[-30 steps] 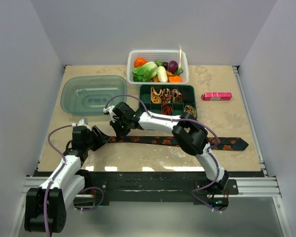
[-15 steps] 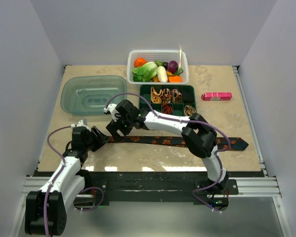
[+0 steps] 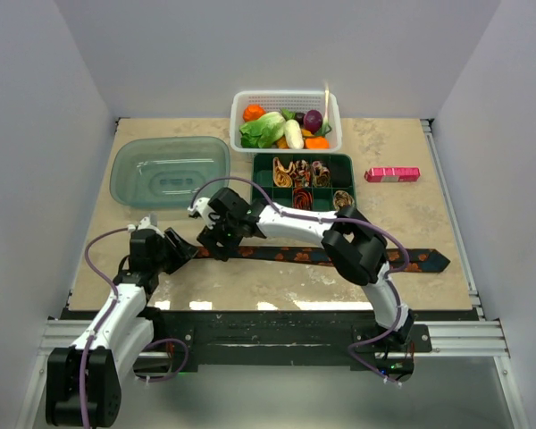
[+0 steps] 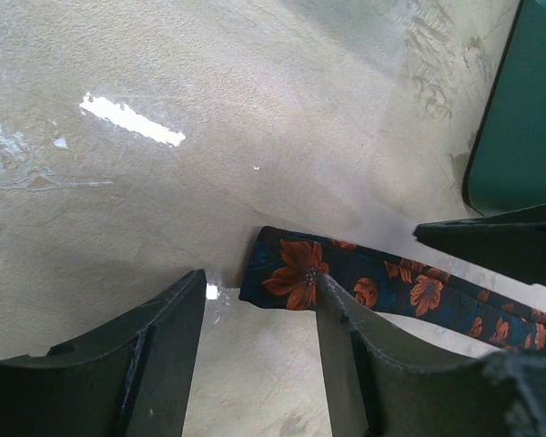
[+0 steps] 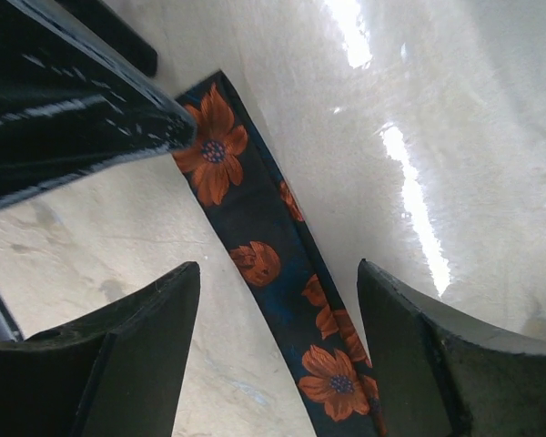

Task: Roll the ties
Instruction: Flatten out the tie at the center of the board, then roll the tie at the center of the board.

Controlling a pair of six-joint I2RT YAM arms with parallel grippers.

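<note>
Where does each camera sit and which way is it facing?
Top external: above, behind the bases, looking down on the table; left arm and right arm show.
Left wrist: on its arm, looks down at the tie's narrow end; own fingers flank it.
Right wrist: on its arm, looks down along the tie; own fingers straddle it.
Shared: both wrist views show that narrow end.

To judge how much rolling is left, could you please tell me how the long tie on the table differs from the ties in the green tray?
The long tie lies flat, stretched across the table; the rolled ties are small spirals. The long tie is dark with orange flowers; the rolled ties look tan, brown and red. The long tie is on the table, the rolled ties in green tray compartments. Both are patterned.
</note>
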